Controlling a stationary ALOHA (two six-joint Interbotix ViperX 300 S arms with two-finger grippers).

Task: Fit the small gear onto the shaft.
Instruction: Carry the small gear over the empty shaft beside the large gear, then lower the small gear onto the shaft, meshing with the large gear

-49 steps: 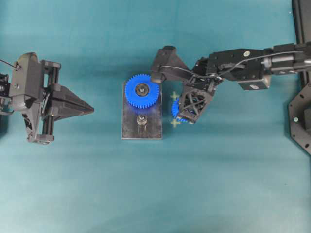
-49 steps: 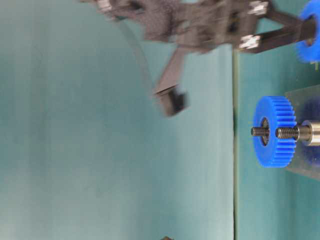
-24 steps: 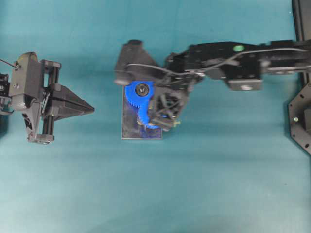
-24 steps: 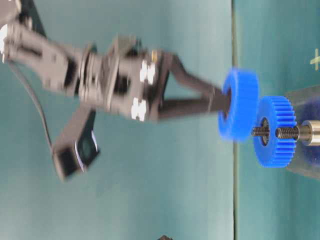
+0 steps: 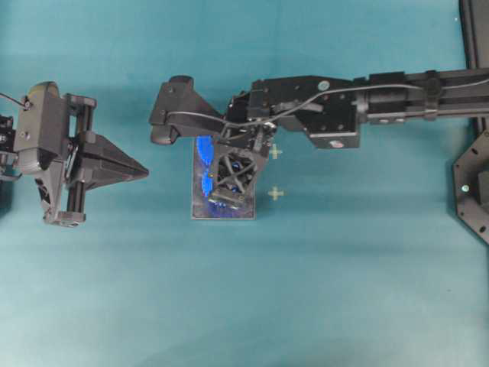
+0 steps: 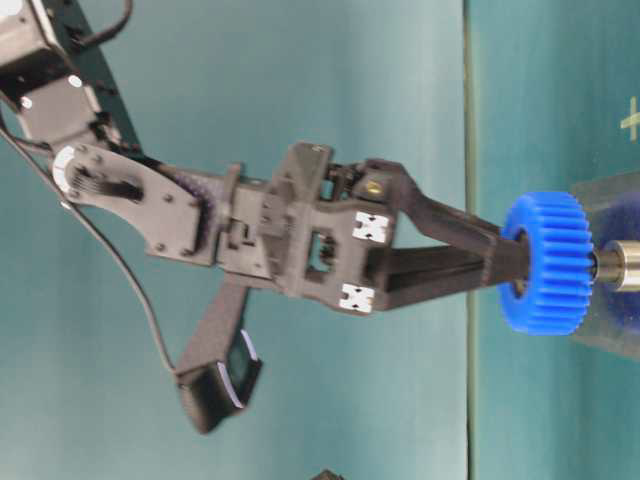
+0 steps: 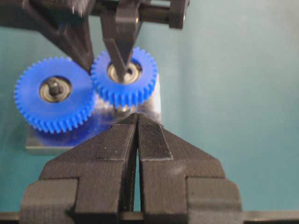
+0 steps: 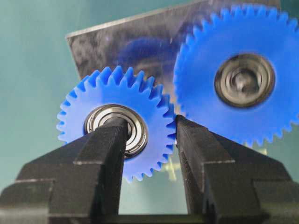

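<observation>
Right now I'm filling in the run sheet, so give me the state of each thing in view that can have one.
small gear: gripped, held above the plate, not visibly seated on the shaft.
right end effector: shut on the small gear.
left end effector: shut, empty, away from the plate.
larger gear: mounted on the plate.
plate: flat on the table.
</observation>
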